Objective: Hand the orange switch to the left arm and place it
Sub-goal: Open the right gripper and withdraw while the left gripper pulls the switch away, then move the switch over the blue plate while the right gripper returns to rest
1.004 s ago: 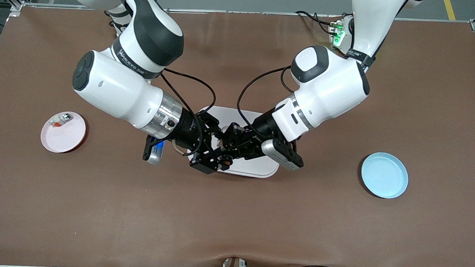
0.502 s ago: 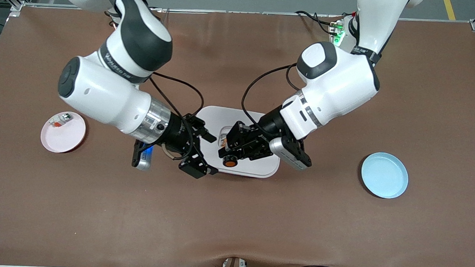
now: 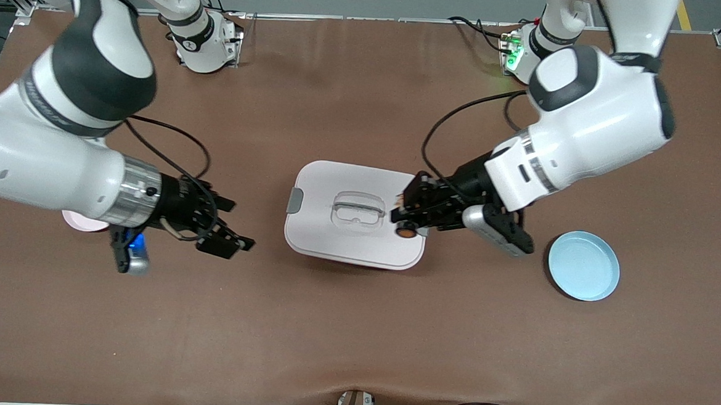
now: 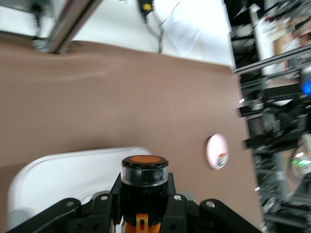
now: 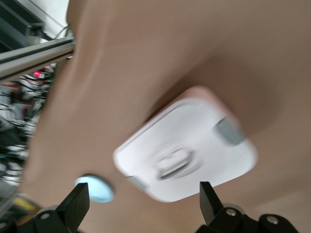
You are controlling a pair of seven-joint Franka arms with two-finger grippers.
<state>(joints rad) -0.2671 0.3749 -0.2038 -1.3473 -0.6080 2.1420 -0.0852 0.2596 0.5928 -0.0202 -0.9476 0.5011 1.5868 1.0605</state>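
Observation:
The orange switch (image 3: 404, 231), a black cylinder with a round orange cap, is gripped by my left gripper (image 3: 406, 220), which is shut on it. They hang over the edge of the white box (image 3: 322, 225) at the left arm's end. In the left wrist view the switch (image 4: 144, 179) stands upright between the black fingers (image 4: 173, 201), with the box (image 4: 58, 179) below. My right gripper (image 3: 233, 224) is open and holds nothing, high over bare table between the box and the pink plate. Its wrist view shows the gripper (image 5: 142, 204) spread wide, with the box (image 5: 194, 141) farther off.
A pink plate (image 3: 79, 221) lies mostly hidden under the right arm's wrist; in the left wrist view this pink plate (image 4: 217, 151) carries a small piece. A blue plate (image 3: 583, 265) sits at the left arm's end of the table. Cables trail from both wrists.
The right gripper opened, let go of the switch and drew back toward the pink plate. The left gripper carried the switch across the box lid toward the left arm's end.

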